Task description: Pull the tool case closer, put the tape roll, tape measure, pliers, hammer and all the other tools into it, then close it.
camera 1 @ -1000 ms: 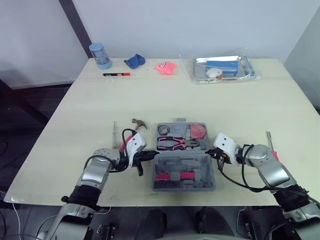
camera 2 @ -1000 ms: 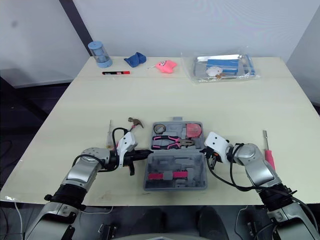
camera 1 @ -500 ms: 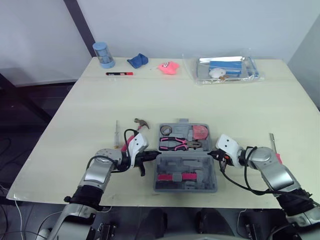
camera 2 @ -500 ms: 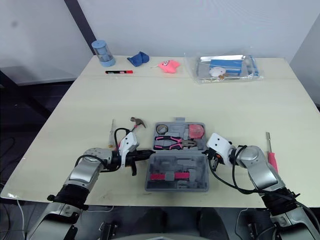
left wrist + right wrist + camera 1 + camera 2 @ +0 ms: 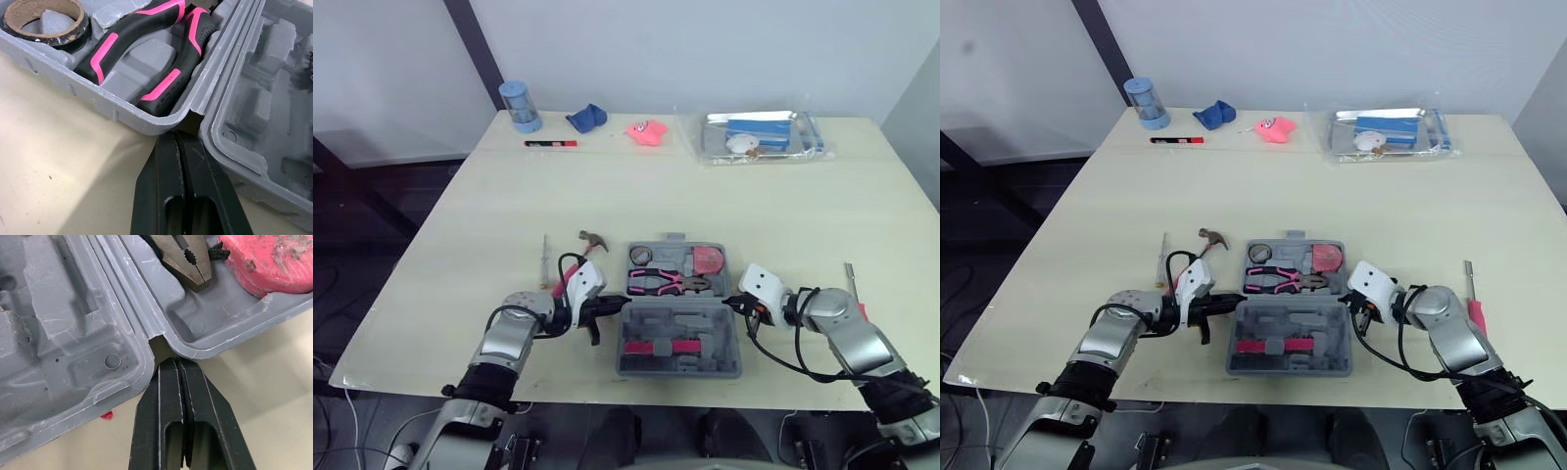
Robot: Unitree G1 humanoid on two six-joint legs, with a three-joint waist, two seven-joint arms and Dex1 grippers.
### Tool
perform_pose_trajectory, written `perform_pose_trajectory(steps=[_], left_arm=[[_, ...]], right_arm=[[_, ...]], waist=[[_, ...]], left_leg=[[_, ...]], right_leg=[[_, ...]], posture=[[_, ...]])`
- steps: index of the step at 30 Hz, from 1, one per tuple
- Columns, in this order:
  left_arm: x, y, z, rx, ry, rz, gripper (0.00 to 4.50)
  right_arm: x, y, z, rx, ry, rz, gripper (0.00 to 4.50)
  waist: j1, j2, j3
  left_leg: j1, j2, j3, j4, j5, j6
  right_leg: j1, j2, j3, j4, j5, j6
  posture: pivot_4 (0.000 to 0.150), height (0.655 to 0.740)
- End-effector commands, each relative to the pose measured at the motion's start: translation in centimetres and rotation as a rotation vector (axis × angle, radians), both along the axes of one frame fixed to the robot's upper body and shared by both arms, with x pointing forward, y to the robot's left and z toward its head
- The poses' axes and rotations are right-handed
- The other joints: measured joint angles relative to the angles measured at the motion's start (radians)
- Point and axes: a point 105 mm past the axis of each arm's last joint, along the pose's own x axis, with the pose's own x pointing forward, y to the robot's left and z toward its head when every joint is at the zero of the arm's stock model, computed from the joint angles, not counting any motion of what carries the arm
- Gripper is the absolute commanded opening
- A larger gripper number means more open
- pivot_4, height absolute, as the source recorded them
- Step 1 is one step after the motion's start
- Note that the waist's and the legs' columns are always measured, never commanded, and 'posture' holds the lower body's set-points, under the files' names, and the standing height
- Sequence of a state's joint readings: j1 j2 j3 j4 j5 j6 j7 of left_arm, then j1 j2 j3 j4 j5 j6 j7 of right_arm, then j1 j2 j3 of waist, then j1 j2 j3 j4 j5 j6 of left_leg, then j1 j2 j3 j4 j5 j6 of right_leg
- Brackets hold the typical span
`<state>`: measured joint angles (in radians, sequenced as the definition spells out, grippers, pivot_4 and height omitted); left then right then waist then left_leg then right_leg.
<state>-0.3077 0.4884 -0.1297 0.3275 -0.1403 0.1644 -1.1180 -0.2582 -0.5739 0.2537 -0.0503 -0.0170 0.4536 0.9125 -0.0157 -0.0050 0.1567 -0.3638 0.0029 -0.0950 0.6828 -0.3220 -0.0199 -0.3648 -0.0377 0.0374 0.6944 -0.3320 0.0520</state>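
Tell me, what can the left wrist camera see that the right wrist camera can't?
Left wrist view, not the right: the brown tape roll and the pink-and-black handles of the pliers.

Right wrist view, not the left: the pliers' metal tip and the pink tape measure.

Both: the open grey tool case on the pale table, and a shut gripper pointing at the case's hinge notch, the left gripper in one view and the right gripper in the other.

Bright, even light, with soft shadows beside the tool case (image 5: 677,319).
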Motion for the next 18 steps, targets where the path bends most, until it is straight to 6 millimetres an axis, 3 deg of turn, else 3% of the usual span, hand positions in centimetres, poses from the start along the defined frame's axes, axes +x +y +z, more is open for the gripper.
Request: perform_pose_trajectory(steps=[1,11,18], left_arm=[[-0.7,-2.4,0.5,-0.027,-0.023,-0.105,0.0],[-0.4,-2.3,0.5,-0.02,-0.034,-0.097,0.0],[0.1,0.4,0.7,-0.017,-0.058,0.008,0.0]], right_arm=[[-0.8,0.8,-0.2,0.02,0.021,0.037,0.02],[-0.8,0.3,-0.2,0.015,0.01,0.015,0.02],[-0.7,-1.3,0.4,0.01,-0.005,-0.032,0.02]], waist=[[0.002,0.0,0.0],[0.003,0.0,0.0],[0.003,0.0,0.0]], left_leg=[[0.0,0.0,0.0,0.0,0.0,0.0],[-0.001,0.0,0.0,0.0,0.001,-0.002],[-0.001,0.0,-0.001,0.0,0.001,-0.002]], right_leg=[[0.0,0.0,0.0,0.0,0.0,0.0],[0.0,0.0,0.0,0.0,0.0,0.0],[0.0,0.0,-0.001,0.0,0.0,0.0]], posture=[[0.15,0.74],[0.15,0.74],[0.15,0.74]])
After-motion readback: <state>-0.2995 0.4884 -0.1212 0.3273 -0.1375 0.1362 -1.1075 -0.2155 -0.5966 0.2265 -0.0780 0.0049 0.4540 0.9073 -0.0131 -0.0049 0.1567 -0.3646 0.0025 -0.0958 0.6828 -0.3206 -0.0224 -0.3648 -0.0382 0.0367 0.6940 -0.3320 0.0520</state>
